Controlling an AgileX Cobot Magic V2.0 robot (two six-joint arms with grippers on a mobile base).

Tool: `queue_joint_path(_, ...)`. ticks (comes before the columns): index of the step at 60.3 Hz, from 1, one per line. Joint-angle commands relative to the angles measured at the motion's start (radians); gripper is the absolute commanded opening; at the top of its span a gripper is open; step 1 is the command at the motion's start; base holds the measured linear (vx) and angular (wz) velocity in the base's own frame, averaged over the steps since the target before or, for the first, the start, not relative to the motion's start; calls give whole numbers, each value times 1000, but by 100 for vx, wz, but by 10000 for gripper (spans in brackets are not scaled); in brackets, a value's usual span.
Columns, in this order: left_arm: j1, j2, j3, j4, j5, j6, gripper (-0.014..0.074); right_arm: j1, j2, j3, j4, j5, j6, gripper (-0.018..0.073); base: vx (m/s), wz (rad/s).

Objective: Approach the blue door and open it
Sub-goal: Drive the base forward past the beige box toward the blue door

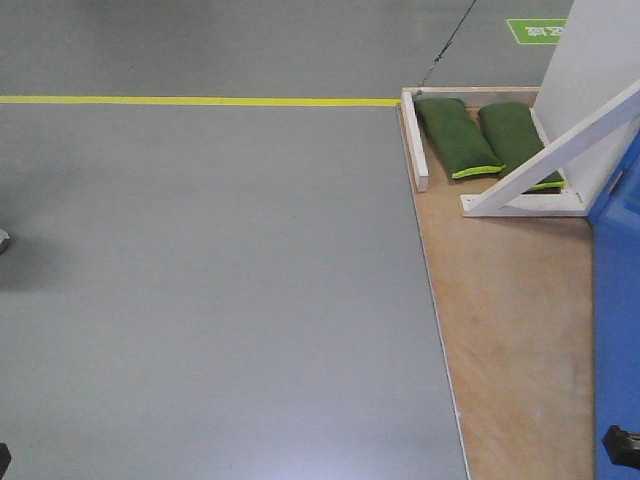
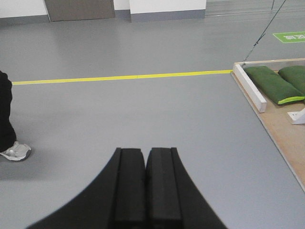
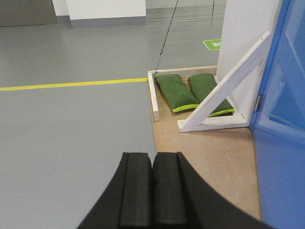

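In the front view the door point(image 1: 618, 330) fills the right edge, beside a wood platform point(image 1: 510, 340). From the left wrist, my left gripper point(image 2: 145, 151) points forward over the floor point(image 2: 143, 109), pads pressed together, empty. From the right wrist, my right gripper point(image 3: 152, 155) is equally closed and empty, with the door point(image 3: 281, 143) ahead on its right.

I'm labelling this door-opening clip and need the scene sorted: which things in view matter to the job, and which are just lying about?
For the job: blue door, left gripper, right gripper (both shut, empty).

Just lying about: green sandbags, white brace, yellow floor line, wooden base, a bystander's shoe.
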Motion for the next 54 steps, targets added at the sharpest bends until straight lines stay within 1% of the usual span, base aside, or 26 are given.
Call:
queue_joint_path(1,-3,-20,-20,-2,-82,-4,71,-2,-12,8,-3,-79,0,-4,24,-3)
queue_joint_path(32,-3,-20,-20,-2,-82,-4,71,-2,-12,8,-3,-79,0,-4,20,-2)
queue_joint_path(54,0,-20,-20,-2,-82,-4,71,-2,-12,8,-3,-82,0,-4,13,-1)
